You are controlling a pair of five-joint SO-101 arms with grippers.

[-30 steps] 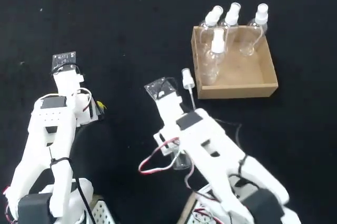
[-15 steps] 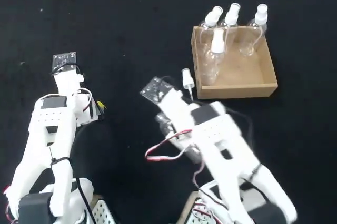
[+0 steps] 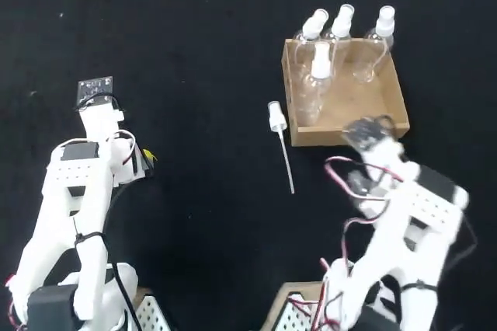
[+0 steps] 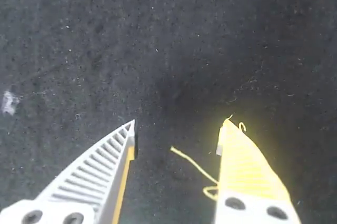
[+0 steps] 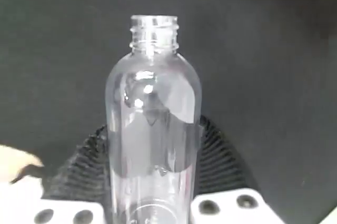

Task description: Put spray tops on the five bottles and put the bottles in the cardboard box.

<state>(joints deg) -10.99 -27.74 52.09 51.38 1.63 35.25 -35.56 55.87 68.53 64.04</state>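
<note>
Clamped at its body in the right gripper point(image 5: 151, 145), uncapped bottle point(image 5: 152, 71), neck free, presumably for the spray top point(image 3: 276, 118) beside the cardboard box point(image 3: 349, 135); left gripper point(image 4: 176, 134) agape, empty.

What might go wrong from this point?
1. The bottle, clamped in the right gripper, has no top; the spray top lies flat on the table, its thin tube awkward to grasp or thread in.
2. Four bottles stand close together in the box; a fifth might knock them.

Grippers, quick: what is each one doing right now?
Left gripper: open, holding nothing.
Right gripper: closed on a clear bottle with no spray top.
</note>
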